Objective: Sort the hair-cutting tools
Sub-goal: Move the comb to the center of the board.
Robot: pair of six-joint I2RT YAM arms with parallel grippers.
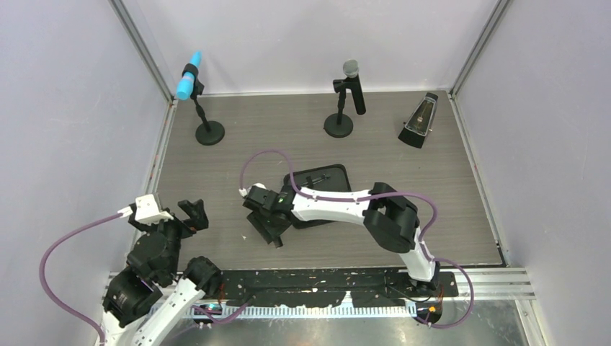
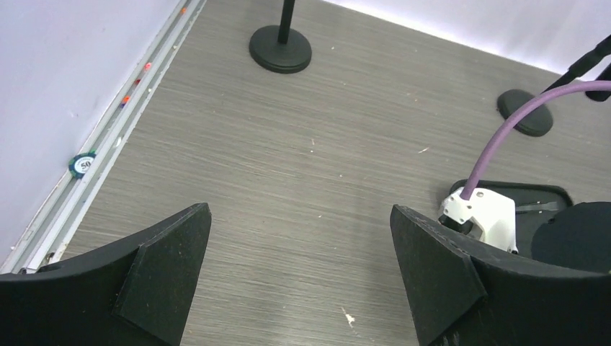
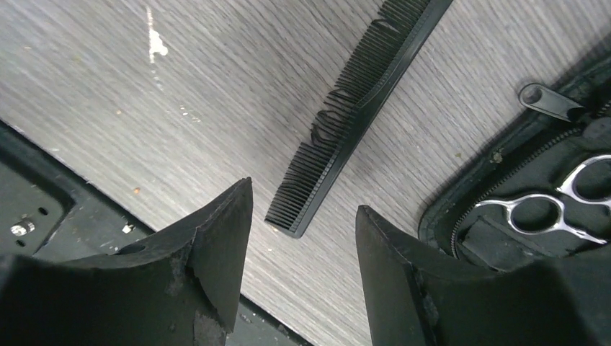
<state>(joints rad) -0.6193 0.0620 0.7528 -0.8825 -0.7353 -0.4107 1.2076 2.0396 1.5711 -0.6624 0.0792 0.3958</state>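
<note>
A flat black comb lies slantwise on the grey wood-grain table. Its near end sits between the fingers of my right gripper, which is open. To the right of the comb is the open black zip case, and inside it a pair of silver scissors shows by its finger rings. From above, my right gripper hangs low at the front left corner of the case. My left gripper is open wide over bare table at the left. No hair clips are in view.
Two microphones on round black bases stand at the back: a blue one and a grey one. A dark metronome is at the back right. A green chip lies in the left wall rail. The black mounting rail runs along the near edge.
</note>
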